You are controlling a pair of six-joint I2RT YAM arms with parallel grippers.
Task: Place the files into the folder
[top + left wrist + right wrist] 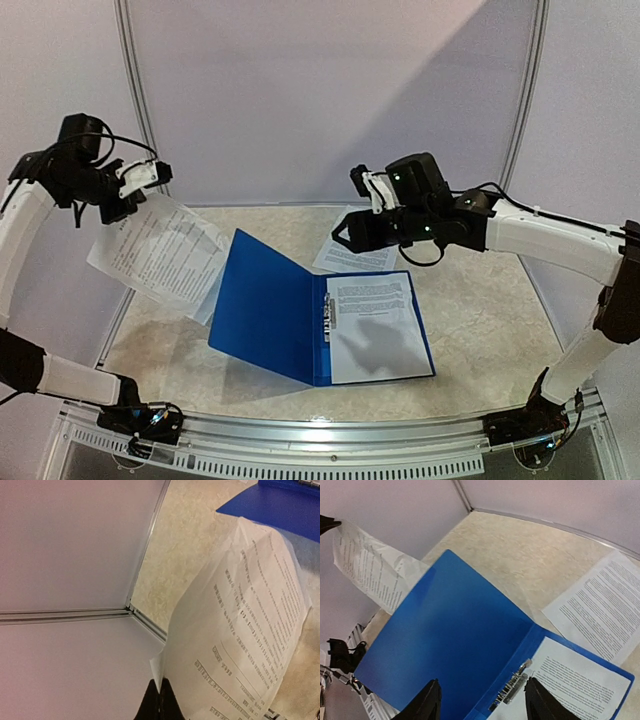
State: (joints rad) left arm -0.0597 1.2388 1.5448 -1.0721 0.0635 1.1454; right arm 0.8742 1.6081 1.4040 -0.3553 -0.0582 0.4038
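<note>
One sheet (pixel 380 335) is filed in the folder (pixel 265 300), centre of the bench (pixel 480 290). Your left gripper (pixel 148 185) pinches a second sheet (pixel 160 250) aloft at the left edge so it hangs clear. The right gripper (pixel 348 235) gapes, empty, above the folder.

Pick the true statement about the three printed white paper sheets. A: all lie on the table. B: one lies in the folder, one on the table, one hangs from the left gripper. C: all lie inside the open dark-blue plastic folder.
B: one sheet lies in the folder, a second sheet on the table behind it, and the left gripper holds the third sheet aloft.
</note>
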